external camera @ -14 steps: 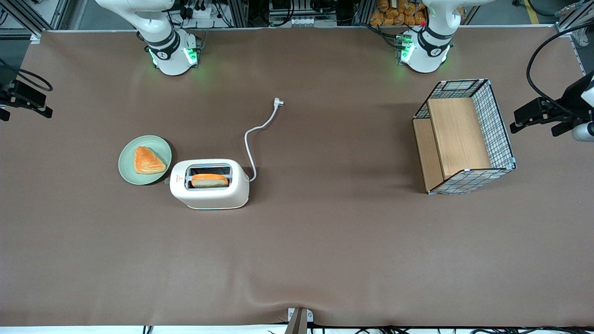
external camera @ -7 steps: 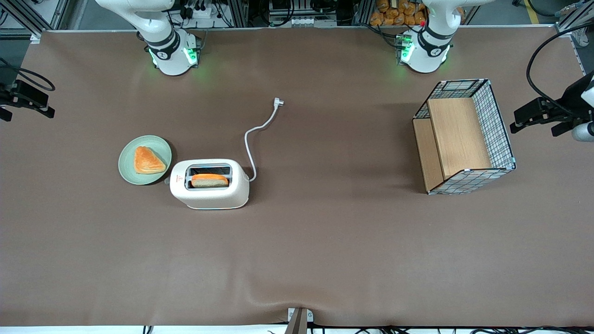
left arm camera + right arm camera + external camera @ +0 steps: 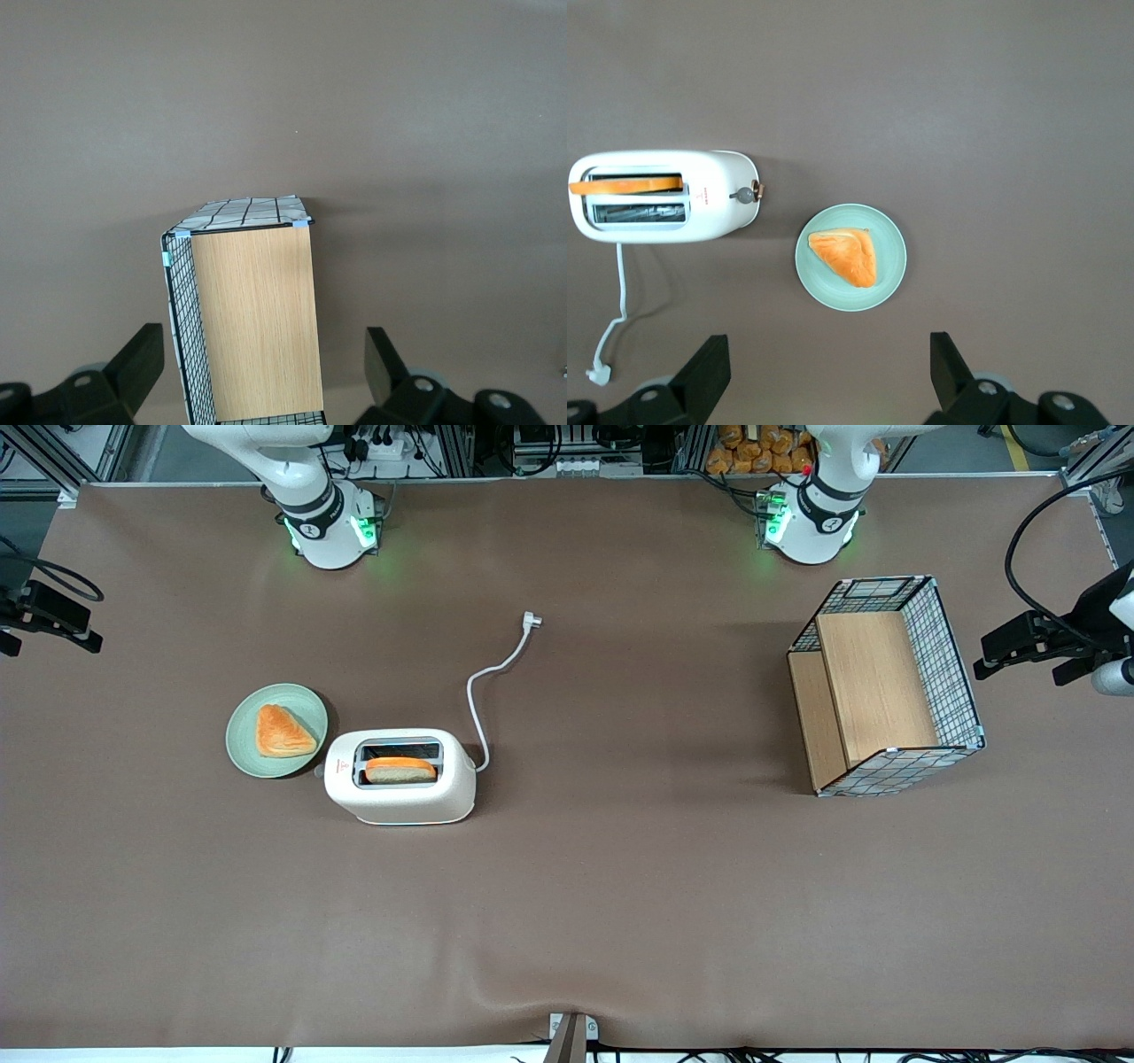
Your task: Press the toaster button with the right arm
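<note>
Looking down from high above the table, we have the gripper (image 3: 824, 390) hanging well clear of everything, its two fingers (image 3: 709, 372) spread wide apart with nothing between them. In the front view the gripper (image 3: 44, 615) sits out at the working arm's end of the table, well apart from the toaster (image 3: 400, 777).

The toaster button (image 3: 746, 195) juts from the toaster's narrow end face, the end away from the cord (image 3: 485, 691), and that end faces the green plate (image 3: 250, 748), which lies just beside it. A slice of bread (image 3: 400, 769) stands up out of the slot nearer the front camera, so we judge the lever is not yet down.

Several things could spoil the press. The knob is small (and its travel runs downward along the end face), so a finger arriving slightly off line may slide past it or land on the rounded shoulder of the toaster instead. With the fingers this wide, one of them could come down onto the plate or the pastry (image 3: 283, 732) on it, since these crowd the button's end. A push with any sideways lean may shove the light toaster along the mat rather than latch the lever.
</note>
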